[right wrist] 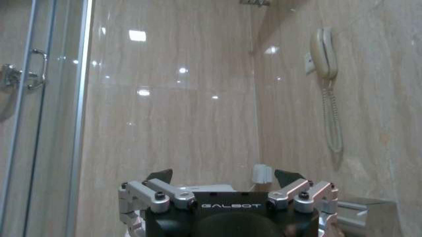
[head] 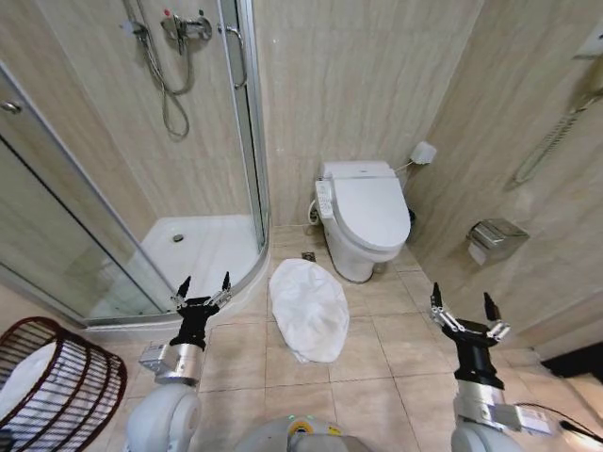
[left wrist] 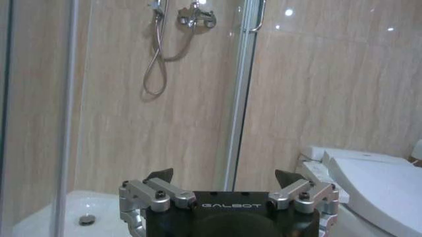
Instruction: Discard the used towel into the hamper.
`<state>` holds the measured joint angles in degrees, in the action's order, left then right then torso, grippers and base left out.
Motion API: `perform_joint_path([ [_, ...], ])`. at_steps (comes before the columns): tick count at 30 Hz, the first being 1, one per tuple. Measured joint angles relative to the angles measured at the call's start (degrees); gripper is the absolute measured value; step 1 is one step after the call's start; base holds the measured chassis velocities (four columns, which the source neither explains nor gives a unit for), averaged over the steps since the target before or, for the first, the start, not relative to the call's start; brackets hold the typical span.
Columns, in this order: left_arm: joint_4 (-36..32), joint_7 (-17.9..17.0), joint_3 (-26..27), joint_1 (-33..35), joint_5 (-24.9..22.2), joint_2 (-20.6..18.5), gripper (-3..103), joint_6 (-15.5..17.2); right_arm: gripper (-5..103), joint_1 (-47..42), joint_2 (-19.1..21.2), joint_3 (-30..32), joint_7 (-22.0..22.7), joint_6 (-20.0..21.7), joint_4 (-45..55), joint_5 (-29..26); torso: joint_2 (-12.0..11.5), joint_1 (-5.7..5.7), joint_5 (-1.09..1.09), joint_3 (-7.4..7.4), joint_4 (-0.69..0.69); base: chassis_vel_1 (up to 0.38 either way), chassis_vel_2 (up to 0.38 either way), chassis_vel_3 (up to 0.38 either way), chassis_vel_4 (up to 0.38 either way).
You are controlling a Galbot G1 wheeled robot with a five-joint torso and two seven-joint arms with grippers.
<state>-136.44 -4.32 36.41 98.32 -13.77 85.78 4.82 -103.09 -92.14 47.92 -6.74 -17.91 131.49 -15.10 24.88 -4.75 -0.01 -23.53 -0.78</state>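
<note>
A crumpled white towel (head: pixel 308 307) lies on the tiled floor in front of the toilet, between my two arms. The hamper (head: pixel 58 386), a dark reddish-brown woven basket with something white inside, stands at the lower left. My left gripper (head: pixel 203 290) is raised and open just left of the towel, nothing between its fingers; in the left wrist view the left gripper (left wrist: pixel 225 177) points toward the shower wall. My right gripper (head: pixel 465 309) is open and empty, off to the towel's right; the right wrist view has the right gripper (right wrist: pixel 225 177) facing the tiled wall.
A white toilet (head: pixel 365 218) stands against the back wall just beyond the towel. The curved glass shower enclosure (head: pixel 141 188) fills the left side. A toilet paper holder (head: pixel 494 239) and a wall phone (right wrist: pixel 325 59) hang on the right wall.
</note>
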Motion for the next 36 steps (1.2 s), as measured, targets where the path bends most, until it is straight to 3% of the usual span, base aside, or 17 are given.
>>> perform_joint_path([
  [10,0.0,0.0,-0.01,0.0,0.0,0.01,100,0.0,100,0.27,0.0,-0.04,-0.18,0.19,-0.09,-0.69,0.01,0.01,0.02,0.0,0.0,-0.028,0.017,0.034,-0.019],
  [14,0.0,0.0,-0.01,0.0,0.0,0.01,100,0.0,100,1.4,0.1,0.18,0.47,2.49,-1.41,-1.83,0.01,0.01,0.0,0.0,-0.01,-0.103,0.096,0.088,-0.096],
  [16,0.0,0.0,-0.02,-0.01,0.0,0.01,100,0.0,100,4.1,2.83,0.36,2.93,5.1,-4.93,-4.59,0.0,-0.02,0.01,-0.02,0.0,-0.075,0.117,0.081,-0.105],
  [21,0.0,0.0,-0.01,-0.01,0.0,0.01,100,0.0,100,6.36,8.39,-0.52,3.19,7.95,-7.98,-10.78,0.0,-0.03,0.0,-0.02,0.01,-0.054,0.057,0.05,-0.013],
  [36,0.0,0.01,-0.02,-0.01,0.0,0.01,100,0.0,100,9.89,14.52,-1.15,-1.0,8.06,-17.71,-15.75,0.01,0.0,0.01,0.0,-0.01,0.011,0.003,0.003,0.004],
])
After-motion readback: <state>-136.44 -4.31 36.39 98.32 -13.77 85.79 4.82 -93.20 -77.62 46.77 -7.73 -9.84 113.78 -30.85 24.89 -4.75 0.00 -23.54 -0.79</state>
